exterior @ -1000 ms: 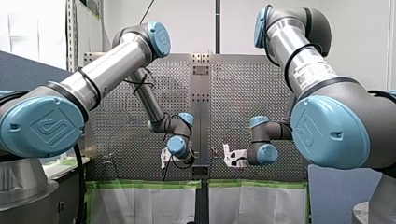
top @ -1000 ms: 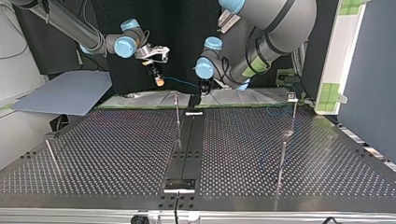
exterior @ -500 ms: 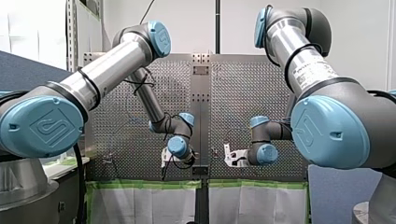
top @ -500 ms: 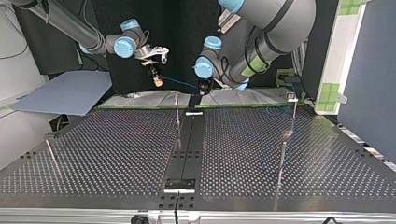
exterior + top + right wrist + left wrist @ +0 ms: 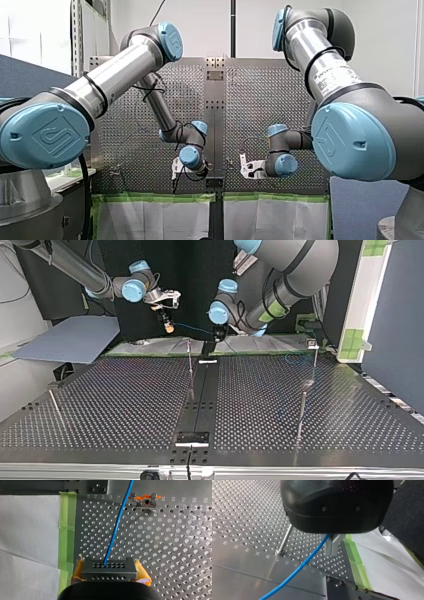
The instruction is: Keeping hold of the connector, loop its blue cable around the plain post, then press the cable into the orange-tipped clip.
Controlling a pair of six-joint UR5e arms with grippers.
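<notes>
Running thin and blue, cable [image 5: 115, 530] leaves grey connector [image 5: 109, 568] (perforated face).

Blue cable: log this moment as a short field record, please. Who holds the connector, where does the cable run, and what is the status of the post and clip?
connector: grey block, clamped in my right gripper
blue cable: leaves the connector, passes beside the clip, runs on to my left gripper
orange-tipped clip: on the table, cable not in it
plain post: beside my left gripper, cable apart from it, no loop
left grip on cable: holding
</notes>
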